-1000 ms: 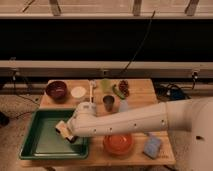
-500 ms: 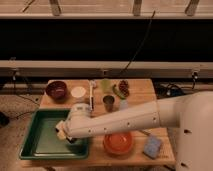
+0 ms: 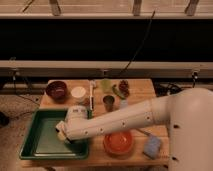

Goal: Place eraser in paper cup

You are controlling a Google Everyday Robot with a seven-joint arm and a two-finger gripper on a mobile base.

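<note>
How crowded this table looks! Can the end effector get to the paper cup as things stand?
Probably yes. The end effector hangs over the green tray, and the paper cup stands just past the tray's far edge, with nothing visible between them.

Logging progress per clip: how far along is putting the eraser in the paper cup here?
Done: nothing visible. The paper cup stands on the table behind the green tray and shows only its pale inside. Under way: the gripper is low over the tray's right half. I cannot make out the eraser, which is perhaps hidden beneath it. Left: grip it, lift it, carry it to the cup, release.
</note>
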